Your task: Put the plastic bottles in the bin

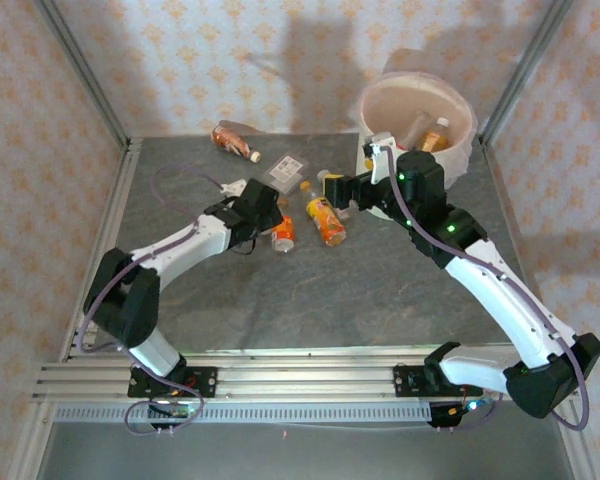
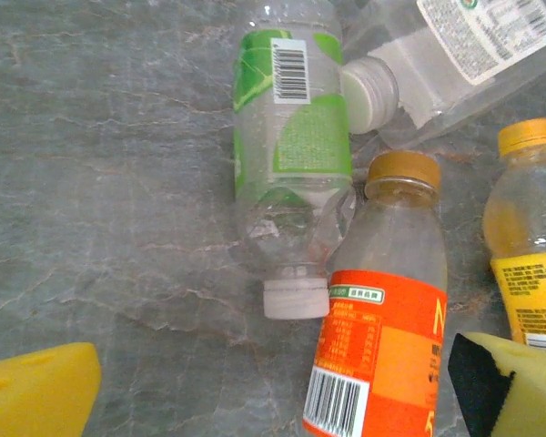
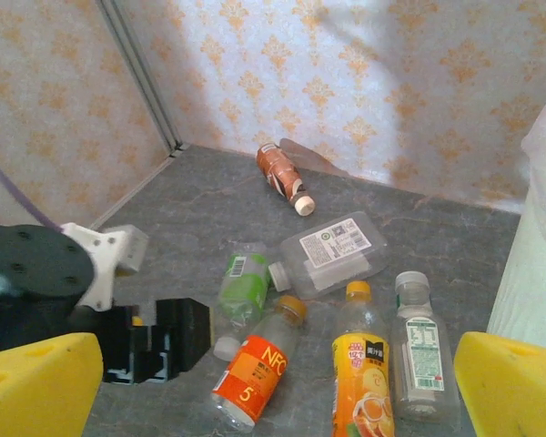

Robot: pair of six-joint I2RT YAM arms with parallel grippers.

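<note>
Plastic bottles (image 1: pixel 283 235) lie scattered on the grey bench (image 1: pixel 310 300) seen from above, four in plain sight. A brown bottle (image 1: pixel 235 142) lies at the far edge, its cap aimed right and nearward. A flat clear bottle (image 1: pixel 285 168) lies nearer. An orange-labelled bottle (image 1: pixel 283 238) and a juice bottle (image 1: pixel 326 220) lie side by side, long axes roughly near to far. The white bin (image 1: pixel 463 145) stands far right with an orange bottle (image 1: pixel 435 135) inside.

From the left wrist, four bottles lie flat. A green-labelled bottle (image 2: pixel 291 155) points its white cap at the camera. The orange-labelled one, touching it, points its cap away, as does the juice bottle. The flat clear bottle lies crosswise beyond. The left fingers (image 2: pixel 36 391) are spread wide, pinching nothing.

From the right wrist, six bottles lie on the bench. The one nearest the bin wall is a white-labelled bottle (image 3: pixel 423 350), cap pointing away. The right fingers (image 3: pixel 514 387) are spread wide and empty.
</note>
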